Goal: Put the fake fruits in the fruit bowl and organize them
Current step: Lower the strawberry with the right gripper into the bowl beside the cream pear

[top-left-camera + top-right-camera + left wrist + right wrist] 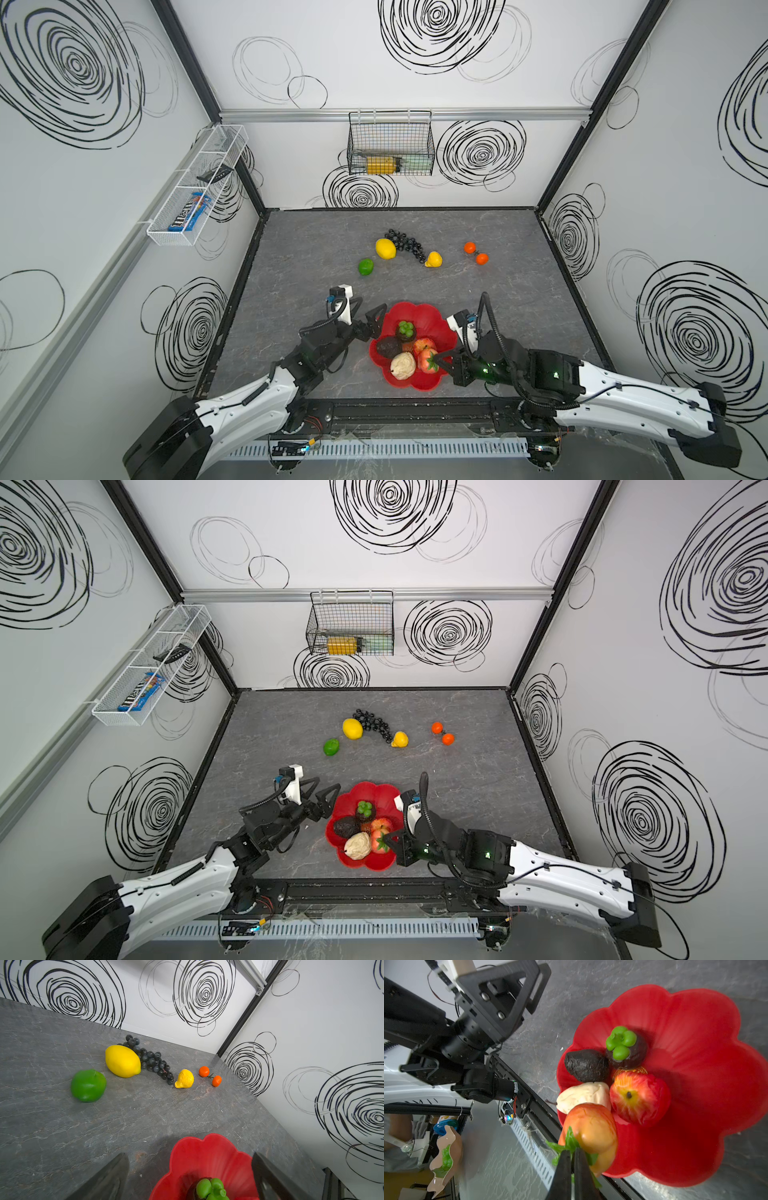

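Four fruits lie in the fruit bowl (436,320) at the desk's (498,311) near edge: mangosteen (406,330), avocado (388,347), beige lumpy fruit (403,365) and red apple (424,345). The peach (427,359) is at the near-right side; we can't tell if it is resting or lifted. Right end effector (572,1153) is pinched on its green leaves. Left end effector (375,325) is spread wide and empty at the left rim, mangosteen just past its tips. Lime (366,267), big lemon (385,248), black grapes (407,243), small lemon (434,259) and two oranges (470,247) (482,259) lie well beyond both.
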Controlling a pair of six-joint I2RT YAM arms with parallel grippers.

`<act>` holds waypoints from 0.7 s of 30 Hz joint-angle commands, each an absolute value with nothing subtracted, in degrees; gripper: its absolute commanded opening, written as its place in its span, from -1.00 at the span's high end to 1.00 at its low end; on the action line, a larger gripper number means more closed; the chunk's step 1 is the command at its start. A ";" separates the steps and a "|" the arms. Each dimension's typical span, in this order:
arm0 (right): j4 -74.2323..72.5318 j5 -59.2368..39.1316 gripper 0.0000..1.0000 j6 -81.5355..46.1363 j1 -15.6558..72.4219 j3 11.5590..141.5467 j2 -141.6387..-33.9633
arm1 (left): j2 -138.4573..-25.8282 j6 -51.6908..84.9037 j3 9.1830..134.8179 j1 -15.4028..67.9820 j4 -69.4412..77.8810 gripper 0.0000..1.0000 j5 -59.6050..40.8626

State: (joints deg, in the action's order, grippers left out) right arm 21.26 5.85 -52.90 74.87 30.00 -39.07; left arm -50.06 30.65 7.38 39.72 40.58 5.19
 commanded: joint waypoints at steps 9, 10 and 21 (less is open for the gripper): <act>21.92 14.39 0.88 -57.85 81.21 28.70 -44.34 | -48.20 31.82 5.50 38.76 44.87 -0.92 5.08; 21.67 14.50 0.88 -57.64 81.21 28.63 -44.63 | -48.14 31.91 5.43 38.76 44.91 -0.92 5.14; 17.08 13.52 0.84 -56.53 81.30 26.94 -48.01 | -48.54 32.26 5.27 38.32 45.33 -0.92 4.57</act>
